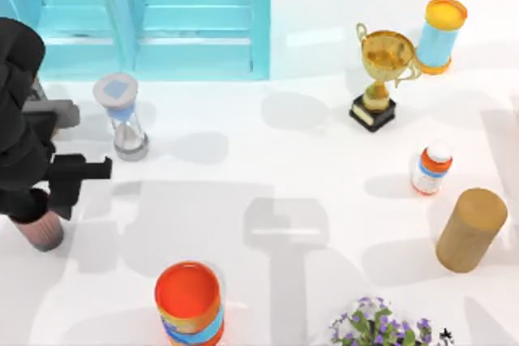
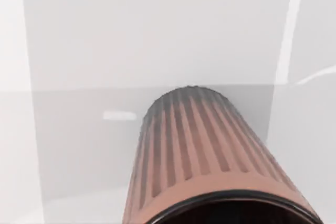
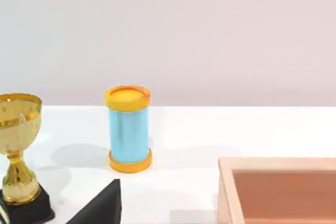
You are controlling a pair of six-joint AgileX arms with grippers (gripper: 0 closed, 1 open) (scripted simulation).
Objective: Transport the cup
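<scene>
Ribbed brownish-pink tapered cup [image 2: 210,156] sits right beneath my left gripper [image 1: 40,200] at the white table's [image 1: 268,160] left edge; I cannot tell whether its claw is open or gripping.

We look along the cup [image 2: 205,150] at close range: its ribbed brownish-pink outer wall tapers away from us, and its dark rim curves nearest the camera. Beneath it lies the white tabletop [image 2: 79,145].
</scene>
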